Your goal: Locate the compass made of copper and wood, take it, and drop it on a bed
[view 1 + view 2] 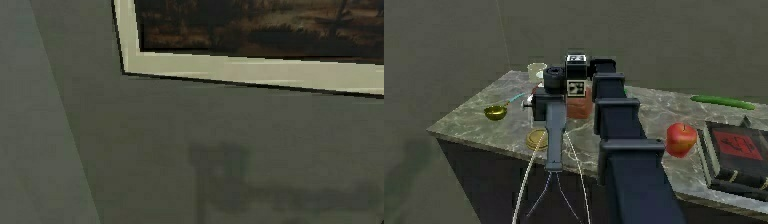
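Note:
A small round tan disc (535, 139), perhaps the compass, lies near the front edge of the marble tabletop (474, 112). The gripper (552, 198) reaches from the dark arm (619, 130) down past that edge, its grey body right beside the disc. Its thin pale fingers (530, 190) hang in front of the table's dark side. I cannot tell whether it holds anything. Whether the gripper touches the disc is unclear.
A small golden bowl (496, 113), a white cup (537, 71), a red-orange object (580, 101) behind the arm's markers, a red apple (681, 138), a dark book (736, 155) and a green stick (724, 101) share the tabletop. Ahead, a wall with a framed picture (250, 35) stands close.

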Controlling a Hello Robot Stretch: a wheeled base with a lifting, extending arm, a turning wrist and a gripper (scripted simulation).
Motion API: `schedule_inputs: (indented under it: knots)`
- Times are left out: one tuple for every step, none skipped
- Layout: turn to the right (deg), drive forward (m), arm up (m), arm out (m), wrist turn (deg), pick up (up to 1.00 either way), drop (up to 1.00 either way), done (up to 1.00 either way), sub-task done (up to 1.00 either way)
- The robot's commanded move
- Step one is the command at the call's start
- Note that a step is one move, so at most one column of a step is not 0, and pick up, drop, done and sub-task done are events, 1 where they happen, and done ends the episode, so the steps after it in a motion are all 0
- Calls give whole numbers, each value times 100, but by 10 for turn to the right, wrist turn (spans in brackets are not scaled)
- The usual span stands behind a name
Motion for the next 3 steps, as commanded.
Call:
schedule_inputs:
  knots:
    - [0,0,0,0,450,0,0,0,0]
    - [0,0,0,0,450,0,0,0,0]
    - [0,0,0,0,450,0,0,0,0]
